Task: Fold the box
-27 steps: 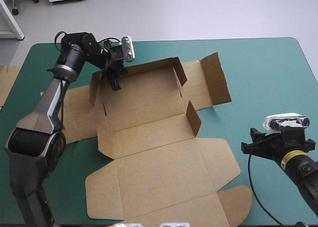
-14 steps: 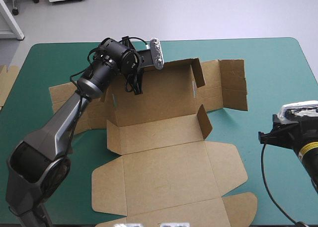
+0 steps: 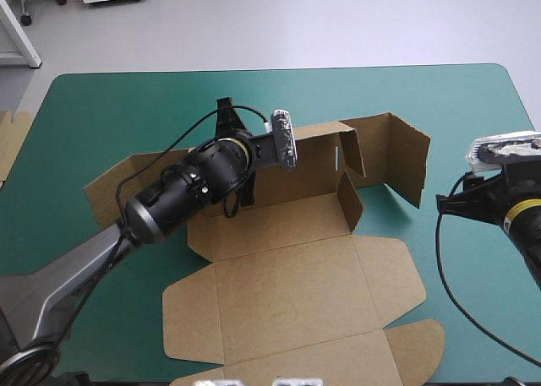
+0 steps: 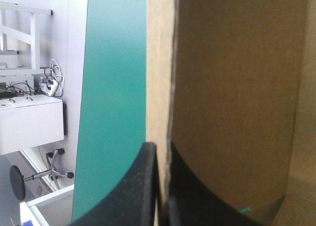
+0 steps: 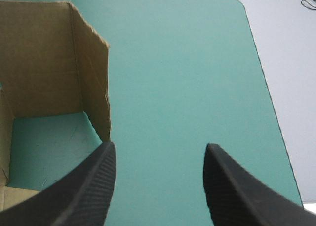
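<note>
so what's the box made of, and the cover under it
The box looks like brown cardboard, matt and unprinted: it holds creases along its fold lines, and its cut edges look rough. The cover is teal-green, smooth and matt, perhaps a rubbery or plastic mat; no weave shows.

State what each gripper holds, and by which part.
The left gripper is shut on the box, pinching the edge of its raised far wall. The right gripper is open, holding nothing.

Before you, your teal-green-covered table, a bit of extra brown board showing at its left edge
</note>
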